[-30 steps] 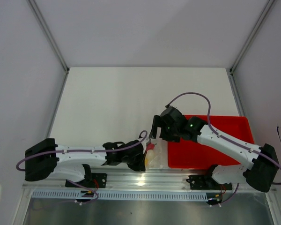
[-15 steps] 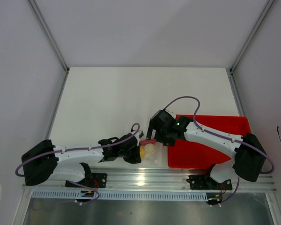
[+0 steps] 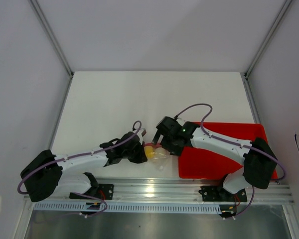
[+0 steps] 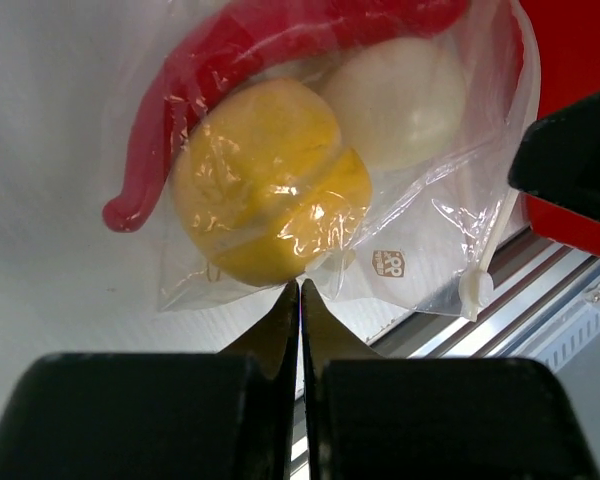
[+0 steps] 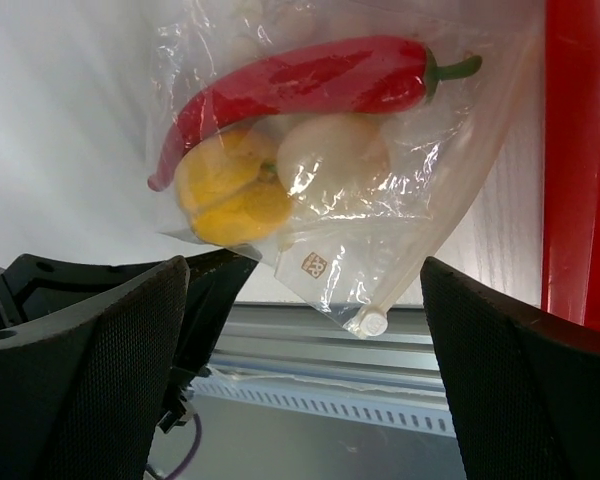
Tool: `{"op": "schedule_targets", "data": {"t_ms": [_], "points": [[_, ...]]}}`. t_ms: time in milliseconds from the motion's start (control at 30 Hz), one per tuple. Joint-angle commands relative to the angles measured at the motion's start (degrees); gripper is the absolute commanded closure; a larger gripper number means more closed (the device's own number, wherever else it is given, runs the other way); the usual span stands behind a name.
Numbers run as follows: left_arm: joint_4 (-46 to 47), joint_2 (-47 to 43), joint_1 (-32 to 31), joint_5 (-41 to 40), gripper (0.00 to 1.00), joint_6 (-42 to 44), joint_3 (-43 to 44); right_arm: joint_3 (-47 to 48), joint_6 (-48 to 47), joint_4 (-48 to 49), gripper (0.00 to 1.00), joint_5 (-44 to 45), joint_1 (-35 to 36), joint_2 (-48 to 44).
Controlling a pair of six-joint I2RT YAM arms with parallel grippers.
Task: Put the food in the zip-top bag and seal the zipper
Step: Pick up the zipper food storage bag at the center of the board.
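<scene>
The clear zip-top bag [image 5: 380, 240] holds the food: a yellow piece [image 5: 230, 190], a whitish egg shape [image 5: 330, 155] and a long red chili [image 5: 300, 85]. The zipper runs as a pale strip along one bag edge and ends in a white slider [image 5: 370, 322] at the corner. My left gripper [image 4: 300, 285] is shut, its tips pinching the bag's film just below the yellow piece [image 4: 270, 195]. My right gripper [image 5: 302, 270] stands wide open above the bag, one finger on each side, touching nothing. From the top view the bag [image 3: 159, 155] lies between both grippers.
A red tray [image 3: 224, 162] sits right of the bag, under the right arm. The metal rail [image 3: 154, 190] runs along the table's near edge, close to the bag's slider corner. White table [image 3: 114, 104] stretches beyond.
The left gripper has carried the bag away from the near rail, up and slightly left. The right gripper has barely moved sideways and stays open over the bag.
</scene>
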Motion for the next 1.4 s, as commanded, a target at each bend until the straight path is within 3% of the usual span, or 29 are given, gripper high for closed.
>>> {"op": "schedule_targets", "data": {"t_ms": [0, 133, 333, 467, 567, 867, 1100, 1367], "points": [[2.32, -0.13, 1.73, 1.59, 0.99, 2.66, 0.84, -0.95, 5.19, -0.55, 0.01, 2.7, 0.48, -2.17], [0.66, -4.25, 1.91, 2.83, 0.99, 3.36, 0.76, -4.46, 6.35, 3.58, 0.01, 1.12, 0.92, -3.4], [-8.39, -19.07, 1.91, -1.74, 0.99, 4.24, 0.67, -5.25, 3.63, 2.27, 0.03, 2.34, 2.06, -4.63], [-14.45, -23.77, 2.44, -4.73, 0.98, 5.12, 4.78, -8.51, 4.15, 4.9, 0.06, 2.6, 3.29, -6.65], [-16.3, -19.75, 4.19, -6.31, 0.98, 5.39, 9.43, -9.65, 4.94, 4.12, 0.07, 3.74, 4.0, -7.62], [-9.46, -4.1, 7.71, 1.95, 0.99, 3.45, 16.22, -14.83, 3.71, 12.72, 0.17, 4.71, 4.44, -7.36], [-7.09, -1.71, 9.73, 3.09, 0.99, 3.45, 14.82, -18.35, 1.6, 20.28, 0.33, 6.38, 4.44, -6.48], [-6.82, -3.11, 9.83, 4.5, 0.99, 3.45, 13.59, -18.62, 1.16, 24.06, 0.37, 6.04, 4.43, -3.5]]}}
